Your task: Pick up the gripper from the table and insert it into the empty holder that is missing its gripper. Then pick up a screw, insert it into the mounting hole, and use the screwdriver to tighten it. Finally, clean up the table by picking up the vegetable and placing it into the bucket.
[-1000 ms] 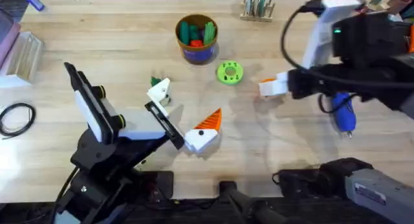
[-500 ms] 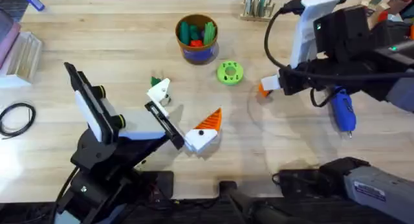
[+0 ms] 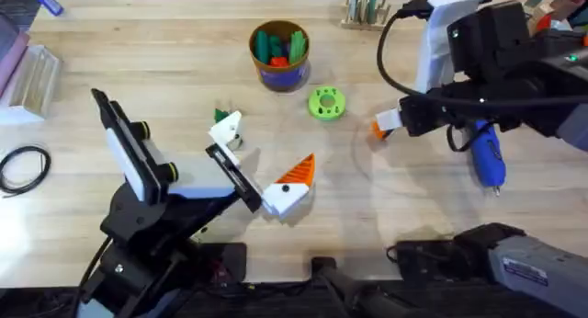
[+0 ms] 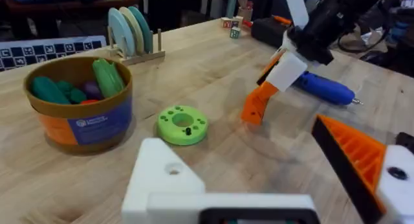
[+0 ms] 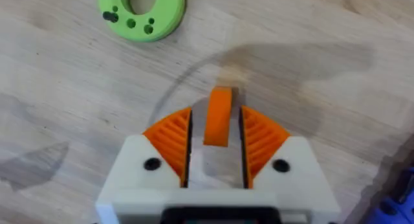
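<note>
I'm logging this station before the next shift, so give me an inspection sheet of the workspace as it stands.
Surface: wooden table, bare between items.
Job's things: orange gripper between the right gripper's open fingers; plain white holder on the left arm, without a pad; screwdriver lying on the table; bucket upright with toy pieces inside; vegetable behind the holder.
Clutter: green disc; rack of discs.
Grippers: right open around the orange gripper; left gripper open.
Cables: black coil at the table's left edge.
Surroundings: checkerboard pattern and furniture with items beyond the table.
</note>
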Robot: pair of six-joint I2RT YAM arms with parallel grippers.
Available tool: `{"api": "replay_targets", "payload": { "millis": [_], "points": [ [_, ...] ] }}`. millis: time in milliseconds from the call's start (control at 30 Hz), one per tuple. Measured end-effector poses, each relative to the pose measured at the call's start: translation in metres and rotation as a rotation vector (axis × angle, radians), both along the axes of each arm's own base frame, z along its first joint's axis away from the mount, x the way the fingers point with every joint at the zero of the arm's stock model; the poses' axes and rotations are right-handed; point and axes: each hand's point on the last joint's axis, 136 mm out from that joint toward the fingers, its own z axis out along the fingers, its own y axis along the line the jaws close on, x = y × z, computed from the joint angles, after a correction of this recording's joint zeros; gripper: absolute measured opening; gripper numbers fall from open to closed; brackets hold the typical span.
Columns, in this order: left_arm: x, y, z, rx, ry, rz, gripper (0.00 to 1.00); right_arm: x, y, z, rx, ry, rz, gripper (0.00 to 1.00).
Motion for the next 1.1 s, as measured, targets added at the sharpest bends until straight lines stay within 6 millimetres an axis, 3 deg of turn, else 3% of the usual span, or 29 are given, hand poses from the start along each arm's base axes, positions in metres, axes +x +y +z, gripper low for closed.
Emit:
{"api": "replay_targets", "payload": {
  "millis": [33,167,467,567,600,633,667,800,933,1100],
  "points": [
    [0.000,0.000,0.000,0.000,0.000,0.000,0.998,0.000,0.000,0.000,-0.001,0.001,0.001,0.427],
    [0.000,0.000,0.000,0.000,0.000,0.000,0.998,-0.001,0.000,0.000,-0.002,0.004,0.001,0.457],
    [0.000,0.000,0.000,0.000,0.000,0.000,0.997,-0.011,-0.003,-0.005,-0.013,0.048,0.001,0.449],
    [0.000,0.000,0.000,0.000,0.000,0.000,0.997,-0.008,-0.002,-0.004,-0.010,0.037,0.001,0.357],
    [0.000,0.000,0.000,0.000,0.000,0.000,0.997,-0.008,-0.002,-0.003,-0.010,0.035,0.002,0.272],
    [0.000,0.000,0.000,0.000,0.000,0.000,0.997,-0.008,-0.002,-0.003,-0.011,0.035,0.002,0.111],
    [0.000,0.000,0.000,0.000,0.000,0.000,0.997,-0.008,-0.002,-0.003,-0.009,0.036,-0.002,0.034],
    [0.000,0.000,0.000,0.000,0.000,0.000,0.997,-0.007,-0.002,0.001,-0.008,0.034,-0.002,0.014],
    [0.000,0.000,0.000,0.000,0.000,0.000,0.997,0.003,0.001,0.032,0.012,-0.041,-0.002,0.013],
    [0.000,0.000,0.000,0.000,0.000,0.000,0.998,0.011,0.007,0.106,0.126,-0.262,-0.011,0.011]
  ]
}}
